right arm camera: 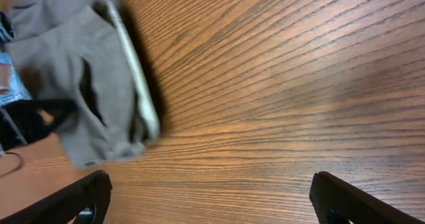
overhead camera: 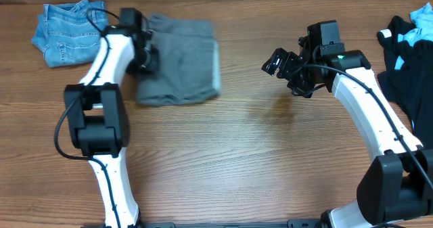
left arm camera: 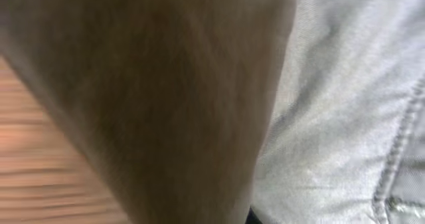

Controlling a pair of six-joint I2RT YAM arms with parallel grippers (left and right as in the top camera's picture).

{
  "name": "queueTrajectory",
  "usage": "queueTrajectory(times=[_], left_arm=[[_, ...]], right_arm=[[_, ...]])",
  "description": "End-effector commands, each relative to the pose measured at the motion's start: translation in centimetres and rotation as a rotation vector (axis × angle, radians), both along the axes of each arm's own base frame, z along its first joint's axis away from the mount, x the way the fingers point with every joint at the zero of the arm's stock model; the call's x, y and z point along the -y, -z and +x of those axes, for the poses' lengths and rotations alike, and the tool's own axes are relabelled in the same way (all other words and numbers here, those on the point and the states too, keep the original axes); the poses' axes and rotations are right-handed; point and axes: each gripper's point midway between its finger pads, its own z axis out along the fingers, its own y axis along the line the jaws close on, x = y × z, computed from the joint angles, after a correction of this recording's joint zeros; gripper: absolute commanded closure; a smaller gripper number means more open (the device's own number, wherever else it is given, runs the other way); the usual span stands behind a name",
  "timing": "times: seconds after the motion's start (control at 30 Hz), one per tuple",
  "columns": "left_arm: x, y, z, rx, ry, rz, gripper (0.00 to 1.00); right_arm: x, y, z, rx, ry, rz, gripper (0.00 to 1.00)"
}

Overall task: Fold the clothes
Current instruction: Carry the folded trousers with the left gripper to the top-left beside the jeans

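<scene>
I see soft grey cotton trousers, folded into a rough rectangle, left of centre on the wood-grain table. The left gripper sits on their edge, and its jaws are closed on the cloth. The right gripper hovers with its jaws spread wide.

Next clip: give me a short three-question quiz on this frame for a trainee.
1. True or false: the right hand is open and holds nothing.
2. Which garment lies farthest to the robot's right? A. jeans B. black garment C. grey trousers
3. Fill in: the left hand is over the grey trousers' ___ edge (robot's side).
Key: 1 true; 2 B; 3 left.
</scene>
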Motion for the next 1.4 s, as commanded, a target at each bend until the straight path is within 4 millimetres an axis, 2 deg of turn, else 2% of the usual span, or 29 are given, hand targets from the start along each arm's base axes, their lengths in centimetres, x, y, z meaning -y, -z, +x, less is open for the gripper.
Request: queueTrajectory(times=[0.0,0.1,0.13,0.3,0.4,0.53,0.7,0.97,1.37], left_arm=[[-4.7,-3.3,2.6,0.09,0.008,0.172,0.96],[-6.2,-5.6,3.9,0.144,0.009,0.188,0.96],[-6.9,-7.1,4.6,0.178,0.007,0.198,0.96],[-8.4,-10.8,6.2,0.263,-0.027,0.262,0.96],[-8.7,-12.2,6.8,0.299,-0.032,0.28,0.96],[-9.5,-12.9,7.4,0.328,-0.055,0.324,0.96],[-12.7,-13.9,7.5,0.351,-0.13,0.423,0.96],[-15.9,-14.1,7.0,0.358,-0.195,0.419,0.96],[-17.0,-15.6,7.6,0.41,-0.237,0.447,0.96]], right_arm=[[-0.1,0.1,0.1,0.009,-0.006,-0.01,0.0],[-0.1,0.0,0.3,0.012,0.0,-0.006,0.0],[-0.1,0.0,0.3,0.014,0.0,-0.005,0.0],[-0.1,0.0,0.3,0.014,0.002,-0.004,0.0],[-0.1,0.0,0.3,0.014,0.002,-0.004,0.0],[-0.2,-0.1,0.4,0.016,0.003,-0.003,0.0],[-0.2,-0.1,0.4,0.018,0.003,-0.003,0.0],[-0.2,-0.1,0.5,0.022,0.003,-0.002,0.0],[-0.2,-0.1,0.5,0.012,0.02,0.008,0.0]])
